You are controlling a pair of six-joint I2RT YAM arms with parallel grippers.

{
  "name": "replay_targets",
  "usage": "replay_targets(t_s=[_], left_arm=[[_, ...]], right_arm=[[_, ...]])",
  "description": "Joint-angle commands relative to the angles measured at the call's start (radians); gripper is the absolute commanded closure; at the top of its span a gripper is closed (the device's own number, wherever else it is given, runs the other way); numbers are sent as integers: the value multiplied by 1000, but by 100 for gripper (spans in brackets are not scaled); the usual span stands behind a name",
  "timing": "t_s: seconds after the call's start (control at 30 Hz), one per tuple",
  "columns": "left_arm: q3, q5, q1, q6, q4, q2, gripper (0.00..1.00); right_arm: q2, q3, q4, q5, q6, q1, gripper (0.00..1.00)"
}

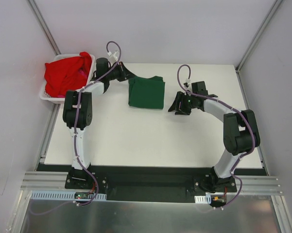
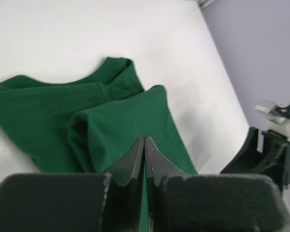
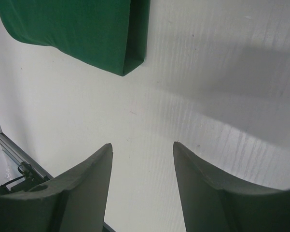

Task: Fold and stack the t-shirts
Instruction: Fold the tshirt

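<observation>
Your dark green cloth t-shirt [image 1: 146, 93] lies folded into a near-square packet on the white table [image 1: 150, 141], toward the far side, between the two grippers. Your left gripper [image 2: 145, 142] is at the packet's far-left corner. In the left wrist view its two dark fingers [image 2: 130, 166] are pressed flat together, with the tips over the green cloth. You cannot tell from here whether a thin fold is caught between them. In that same view the shirt's top layer bulges in a soft roll just beyond the fingertips, and a second layer spreads out to the left beneath it.

Your right gripper [image 3: 142, 145] hovers over bare table just beside the packet's right edge and does not touch it. Its jaws stand apart with nothing between them. The right wrist view shows one crisp folded corner of the green shirt at upper left, its layers standing a little apart at the edge.

The bright red cloth t-shirts [image 1: 67, 73] sit heaped in the white plastic slotted basket [image 1: 48, 96] at the table's far-left corner. They rise above its rim, close to your left arm and well apart from your right gripper. The heap is too bunched to count the shirts in it.
</observation>
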Motion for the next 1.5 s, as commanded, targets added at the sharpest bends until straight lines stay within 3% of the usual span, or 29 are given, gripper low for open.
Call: replay_targets(t_s=[0.0,0.13,0.37,0.5,0.63,0.8,1.1,1.47], left_arm=[[24,127,10,-140,228,11,100],[62,98,7,-143,225,33,100],[258,29,-24,-214,199,236,100],[377,-42,-48,-200,74,313,100],[420,-157,-78,-81,-179,303,100],[466,-246,-101,34,-347,290,100],[374,-358,-142,209,-554,189,100],[126,-393,-216,291,-603,36,100]], right_arm=[[-42,-5,15,-20,-20,-5,44],[-39,-4,15,-23,-20,-5,44],[-45,-8,5,-19,-27,-8,44],[-51,-8,-2,-17,-30,-14,44],[-54,-5,-5,-22,-33,-20,44],[-54,-2,-5,-26,-34,-23,44],[-77,-23,-1,-23,-36,-28,44],[-131,-46,-1,-23,-27,-28,44]])
